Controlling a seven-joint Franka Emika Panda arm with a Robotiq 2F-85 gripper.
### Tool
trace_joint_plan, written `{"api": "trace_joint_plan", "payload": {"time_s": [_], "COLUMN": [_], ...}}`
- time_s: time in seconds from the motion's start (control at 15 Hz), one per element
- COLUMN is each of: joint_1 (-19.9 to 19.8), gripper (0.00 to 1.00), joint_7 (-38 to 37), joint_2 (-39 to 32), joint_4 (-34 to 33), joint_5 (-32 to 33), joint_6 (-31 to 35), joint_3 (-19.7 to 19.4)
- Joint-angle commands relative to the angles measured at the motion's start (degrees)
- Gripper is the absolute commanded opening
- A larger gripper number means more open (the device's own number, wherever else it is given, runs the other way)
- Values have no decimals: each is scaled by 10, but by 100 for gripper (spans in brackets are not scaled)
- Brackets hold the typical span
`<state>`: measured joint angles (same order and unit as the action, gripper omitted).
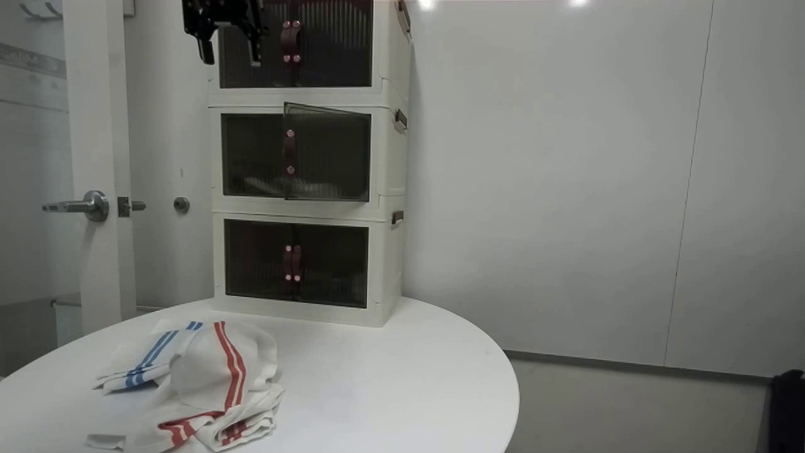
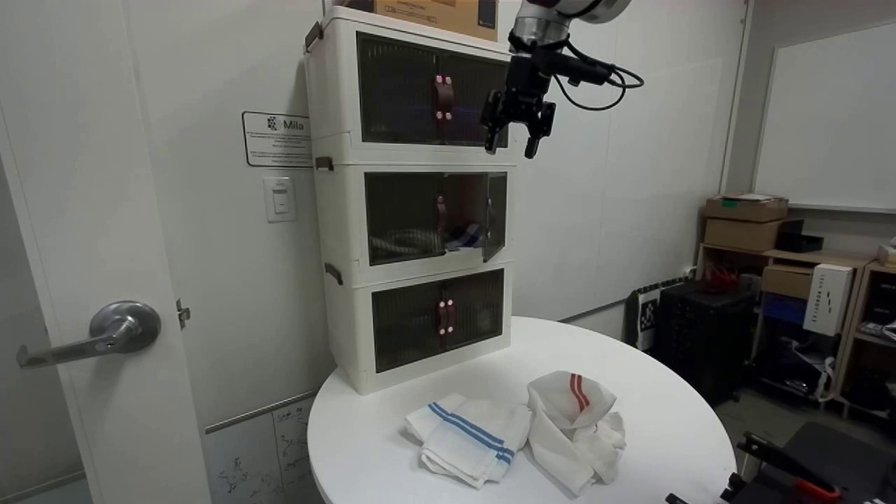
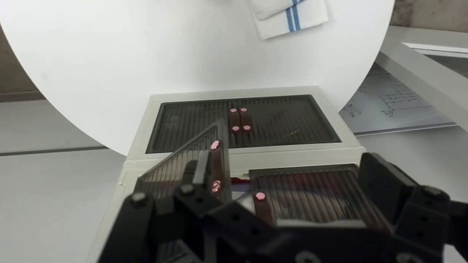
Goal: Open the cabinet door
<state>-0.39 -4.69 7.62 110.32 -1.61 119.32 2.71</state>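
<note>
Table (image 1: 402, 377), round and white, is topped by a three-tier cabinet (image 1: 391, 270), a blue-striped towel (image 2: 469, 434) and a red-striped towel (image 2: 574, 413). Room door (image 1: 94, 138) with lever handle (image 1: 94, 206) is seen nearby in both exterior views.

Gripper (image 2: 512, 145) is held up in front of the top tier, fingers (image 1: 206, 50) spread wide, nothing gripped. In the wrist view one finger is lined up over the reddish handle (image 3: 217, 164) of the cabinet door (image 1: 330, 154); in both exterior views the gripper is seen apart, above it.

That door is swung partway out from the middle tier, its mate (image 2: 402, 213) closed. Gap is exposed in the wrist view and an exterior view. Carton (image 2: 434, 14) atop the cabinet, wall sign (image 2: 276, 140) and boxes (image 2: 740, 234) on shelving (image 2: 836, 258) are shown in an exterior view only
</note>
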Motion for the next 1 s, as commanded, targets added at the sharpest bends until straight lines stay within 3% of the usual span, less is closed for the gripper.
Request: {"api": "trace_joint_plan", "payload": {"time_s": [0.0, 0.47, 0.93], "joint_1": [7, 23, 44], "gripper": [100, 100, 100], "joint_7": [-94, -333, -418], "joint_2": [-65, -179, -257], "joint_4": [-100, -222, -306], "joint_5": [15, 115, 149], "joint_6": [-50, -57, -97], "joint_3": [8, -5, -37]}}
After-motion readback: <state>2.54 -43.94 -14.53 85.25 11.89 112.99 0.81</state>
